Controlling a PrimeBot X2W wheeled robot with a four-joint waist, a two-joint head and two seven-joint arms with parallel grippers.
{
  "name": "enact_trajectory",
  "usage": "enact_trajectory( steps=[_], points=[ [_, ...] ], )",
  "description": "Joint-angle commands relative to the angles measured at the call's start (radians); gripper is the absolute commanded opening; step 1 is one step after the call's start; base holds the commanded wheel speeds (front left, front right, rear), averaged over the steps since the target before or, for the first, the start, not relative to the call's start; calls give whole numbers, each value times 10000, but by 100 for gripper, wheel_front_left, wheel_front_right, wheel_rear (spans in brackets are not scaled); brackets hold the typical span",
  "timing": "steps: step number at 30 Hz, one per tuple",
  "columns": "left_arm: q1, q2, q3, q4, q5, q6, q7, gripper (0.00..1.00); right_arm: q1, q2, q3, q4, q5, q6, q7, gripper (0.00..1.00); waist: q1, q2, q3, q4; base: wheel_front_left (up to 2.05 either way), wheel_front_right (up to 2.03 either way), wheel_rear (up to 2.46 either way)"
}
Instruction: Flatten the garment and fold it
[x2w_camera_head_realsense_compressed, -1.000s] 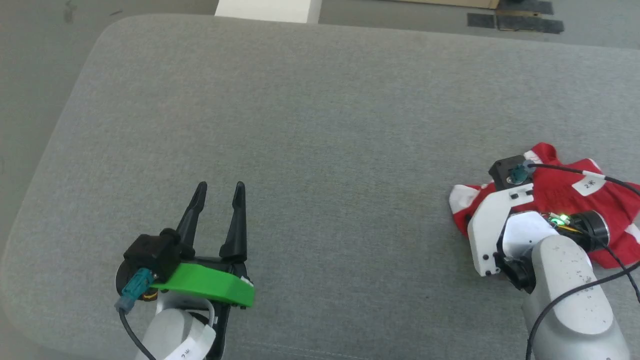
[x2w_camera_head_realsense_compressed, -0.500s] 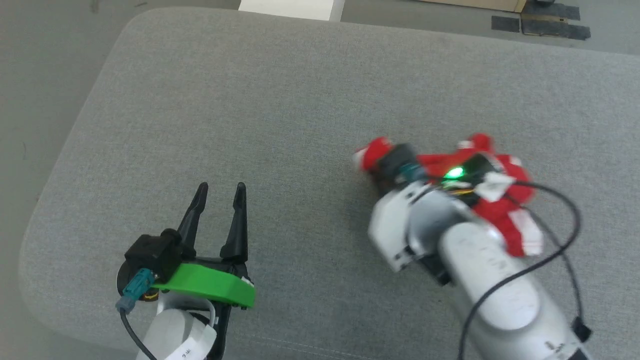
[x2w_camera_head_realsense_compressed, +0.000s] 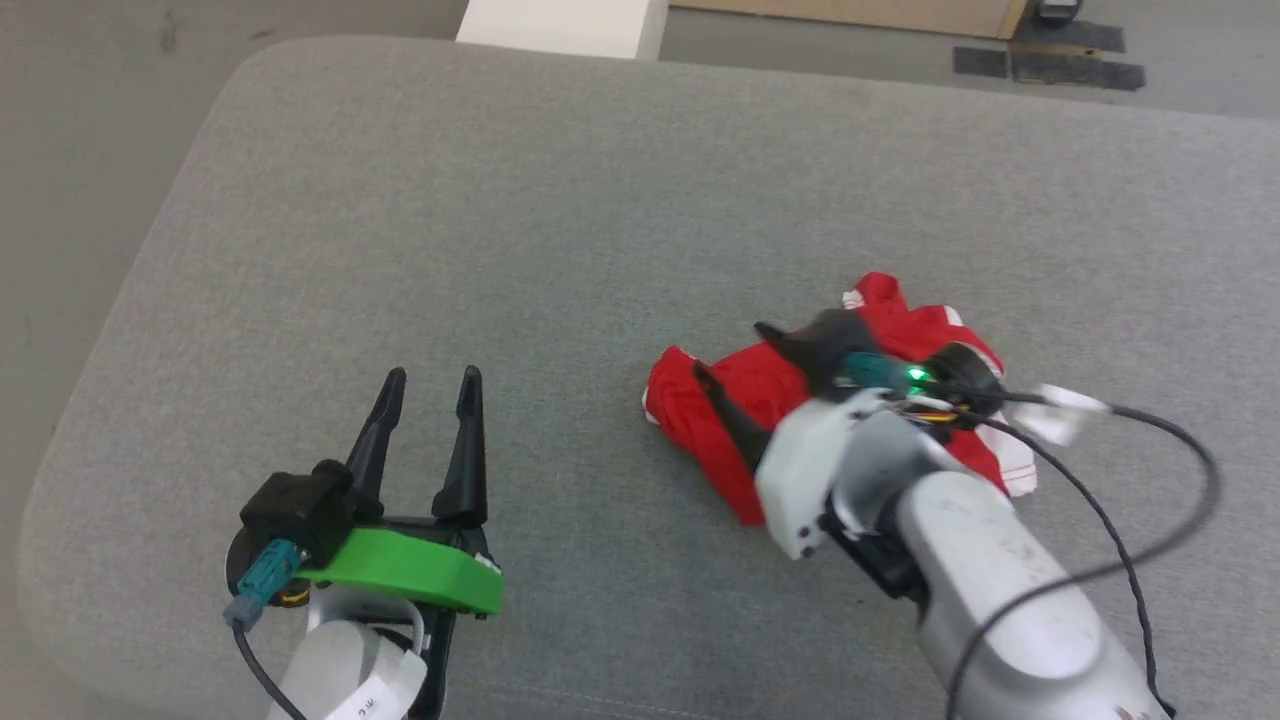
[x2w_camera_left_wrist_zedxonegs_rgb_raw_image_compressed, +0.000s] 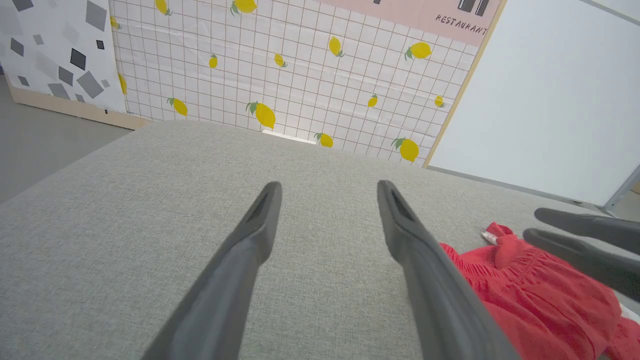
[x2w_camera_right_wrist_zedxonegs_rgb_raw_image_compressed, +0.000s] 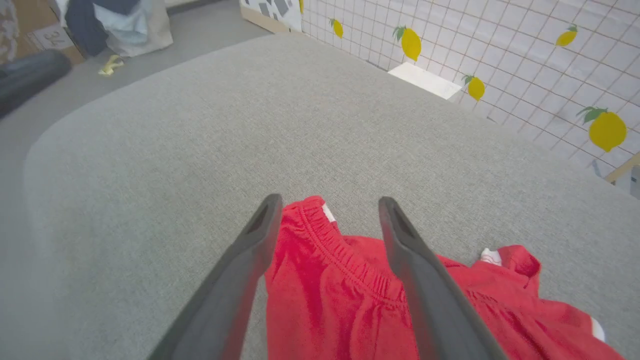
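Note:
The garment (x2w_camera_head_realsense_compressed: 720, 420) is a crumpled red heap with white trim, lying right of centre on the grey cushion. My right gripper (x2w_camera_head_realsense_compressed: 733, 352) hovers over its left part with jaws open. In the right wrist view the garment (x2w_camera_right_wrist_zedxonegs_rgb_raw_image_compressed: 330, 285) lies below and between the spread fingers of the right gripper (x2w_camera_right_wrist_zedxonegs_rgb_raw_image_compressed: 328, 201), elastic waistband towards the tips. My left gripper (x2w_camera_head_realsense_compressed: 432, 378) rests open and empty at the lower left, well clear of the cloth. The left wrist view has the left gripper (x2w_camera_left_wrist_zedxonegs_rgb_raw_image_compressed: 328, 186) open over bare cushion, with the garment (x2w_camera_left_wrist_zedxonegs_rgb_raw_image_compressed: 525, 295) at the right.
The grey cushion (x2w_camera_head_realsense_compressed: 500, 200) has rounded corners and drops to the floor on the left and far sides. A white block (x2w_camera_head_realsense_compressed: 560, 25) stands past the far edge. A lemon-patterned wall panel (x2w_camera_left_wrist_zedxonegs_rgb_raw_image_compressed: 300, 65) and a white board (x2w_camera_left_wrist_zedxonegs_rgb_raw_image_compressed: 550, 90) stand behind.
My right gripper carried the garment from the cushion's right edge leftwards towards the middle and has opened over it. The left gripper has stayed put; the head camera shifted slightly.

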Motion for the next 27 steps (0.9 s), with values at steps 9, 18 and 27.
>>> enact_trajectory(
  steps=[9,18,27],
  points=[
    [282,-18,129,-12,221,-57,-38,100,2535,1,-3392,-2398,27,-15,-2594,100,0,0,-799,-1117,0,0,0],
    [-53,-18,-691,150,253,-121,-38,100,4569,5,-5101,-2503,323,-15,-4238,100,0,0,-949,-1839,0,0,0],
    [-2229,-18,-2343,1770,-216,-40,343,100,4559,6,-5194,-2445,519,-15,-4520,100,0,0,-470,-2658,0,0,0]
  ],
)
